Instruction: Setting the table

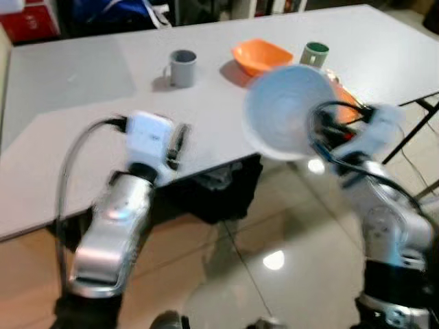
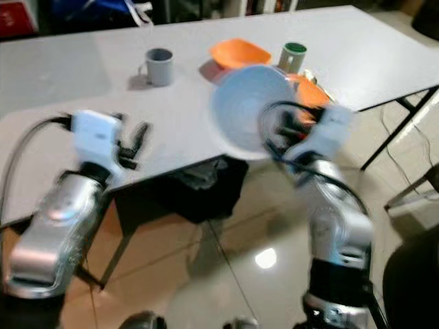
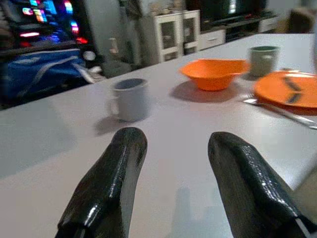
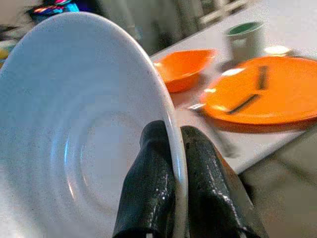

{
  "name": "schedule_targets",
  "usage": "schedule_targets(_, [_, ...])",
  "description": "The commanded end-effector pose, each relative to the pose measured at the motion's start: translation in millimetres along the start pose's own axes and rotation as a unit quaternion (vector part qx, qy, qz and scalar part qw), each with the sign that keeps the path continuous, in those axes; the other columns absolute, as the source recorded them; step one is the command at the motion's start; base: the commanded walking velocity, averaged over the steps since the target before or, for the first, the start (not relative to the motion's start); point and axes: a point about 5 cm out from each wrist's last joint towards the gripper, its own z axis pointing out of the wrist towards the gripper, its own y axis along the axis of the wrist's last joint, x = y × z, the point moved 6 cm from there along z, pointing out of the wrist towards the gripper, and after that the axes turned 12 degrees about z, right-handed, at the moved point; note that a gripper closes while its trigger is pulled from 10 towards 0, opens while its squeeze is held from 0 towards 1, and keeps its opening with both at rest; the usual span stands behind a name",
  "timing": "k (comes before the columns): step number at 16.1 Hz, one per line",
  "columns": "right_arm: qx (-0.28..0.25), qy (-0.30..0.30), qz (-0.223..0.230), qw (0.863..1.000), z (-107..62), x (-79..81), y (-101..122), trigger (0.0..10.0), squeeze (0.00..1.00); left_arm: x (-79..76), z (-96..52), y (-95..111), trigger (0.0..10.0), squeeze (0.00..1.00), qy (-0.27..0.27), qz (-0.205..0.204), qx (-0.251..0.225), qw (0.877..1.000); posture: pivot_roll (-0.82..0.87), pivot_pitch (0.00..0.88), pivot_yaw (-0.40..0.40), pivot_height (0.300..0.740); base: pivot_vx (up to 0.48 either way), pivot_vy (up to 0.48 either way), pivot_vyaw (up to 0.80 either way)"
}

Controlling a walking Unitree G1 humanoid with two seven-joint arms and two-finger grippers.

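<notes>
Right gripper (image 4: 173, 144) clamped on rim of pale blue round bowl (image 1: 285, 110), held tilted over grey table (image 1: 82, 157) edge, nr orange plate (image 4: 262, 96). Left gripper (image 3: 171, 163) fingers apart, empty, above table.

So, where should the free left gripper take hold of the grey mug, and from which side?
The grey mug stands upright, its handle toward the robot's left. The open left gripper could come level from the front and close across the body, or pinch the rim from above. The handle looks small for those thick fingers.
</notes>
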Motion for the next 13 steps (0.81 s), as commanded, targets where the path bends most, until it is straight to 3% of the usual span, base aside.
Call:
schedule_targets(1, [-0.026,-0.005,-0.004,1.000,-1.7,-5.2,16,10.0,0.00,-10.2,1.9,8,10.0,0.00,-0.018,0.001,-0.016,1.000,-0.03,0.083,-0.058,0.740,0.480,0.000,0.00])
schedule_targets(10, [0.006,-0.009,0.011,1.000,-0.5,-9.5,1,10.0,0.00,-12.1,0.9,8,10.0,0.00,-0.028,0.008,-0.016,0.999,-0.02,0.083,-0.052,0.740,0.479,0.000,0.00])
schedule_targets(13, [0.041,0.005,0.042,0.998,9.7,-6.1,-9,10.0,0.00,-14.8,-2.1,-1,10.0,0.00,-0.050,0.016,-0.003,0.999,-0.02,0.089,-0.052,0.740,0.000,0.000,0.00])
